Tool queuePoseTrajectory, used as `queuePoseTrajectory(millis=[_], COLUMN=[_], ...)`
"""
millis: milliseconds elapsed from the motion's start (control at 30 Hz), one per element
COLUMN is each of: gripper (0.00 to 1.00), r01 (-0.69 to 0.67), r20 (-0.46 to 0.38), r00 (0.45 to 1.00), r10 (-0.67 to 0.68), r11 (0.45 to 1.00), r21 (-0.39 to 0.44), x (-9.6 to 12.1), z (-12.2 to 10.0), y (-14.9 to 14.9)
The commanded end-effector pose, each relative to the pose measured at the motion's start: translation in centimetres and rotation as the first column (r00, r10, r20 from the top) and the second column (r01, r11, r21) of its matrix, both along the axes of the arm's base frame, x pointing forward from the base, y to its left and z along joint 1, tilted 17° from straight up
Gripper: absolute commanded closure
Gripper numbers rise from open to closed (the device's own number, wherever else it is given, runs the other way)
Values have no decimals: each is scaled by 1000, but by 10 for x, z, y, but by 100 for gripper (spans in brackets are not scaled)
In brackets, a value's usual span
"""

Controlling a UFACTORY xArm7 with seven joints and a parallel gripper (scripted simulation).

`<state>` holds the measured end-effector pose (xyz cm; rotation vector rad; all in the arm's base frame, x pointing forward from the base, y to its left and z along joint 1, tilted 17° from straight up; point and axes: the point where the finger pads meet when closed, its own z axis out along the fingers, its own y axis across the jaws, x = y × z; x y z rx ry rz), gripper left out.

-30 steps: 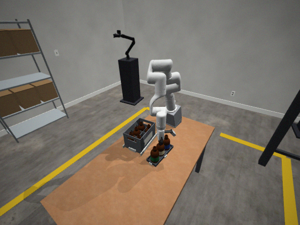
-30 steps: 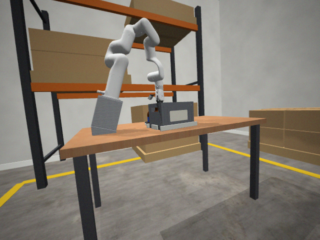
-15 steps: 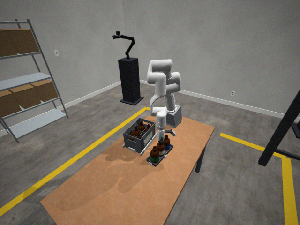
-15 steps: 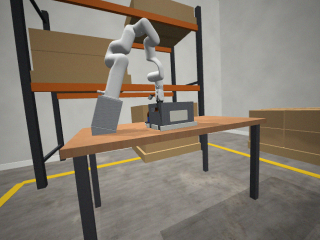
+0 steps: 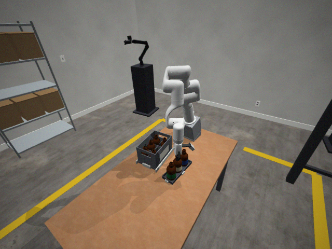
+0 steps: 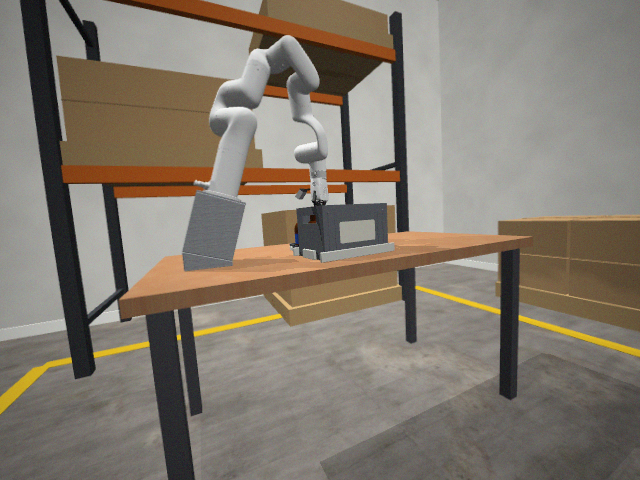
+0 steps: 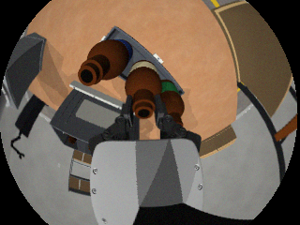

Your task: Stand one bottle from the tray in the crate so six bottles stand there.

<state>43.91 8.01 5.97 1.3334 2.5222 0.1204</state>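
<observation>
Gripper [image 7: 145, 119]: I have it clamped on the middle bottle's [image 7: 144, 90] neck.
Tray [image 5: 187, 165]: all three bottles on it.
Left: lift — crate [image 5: 150, 156], beside.

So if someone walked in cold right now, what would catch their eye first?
Probably the white arm bent down over the orange table, its gripper shut on the neck of the middle bottle of three on the dark tray. Beside the tray stands the grey crate, brown bottles already in its cells.
</observation>
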Motion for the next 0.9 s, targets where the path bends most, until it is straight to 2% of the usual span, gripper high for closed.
queuePoseTrajectory(millis=[0, 867], gripper=[100, 100], r01=[-1, -1], r20=[5, 5], r00=[1000, 1000], r10=[1, 1], r11=[1000, 1000], r21=[2, 2], x=[1, -8], z=[3, 26], y=[1, 3])
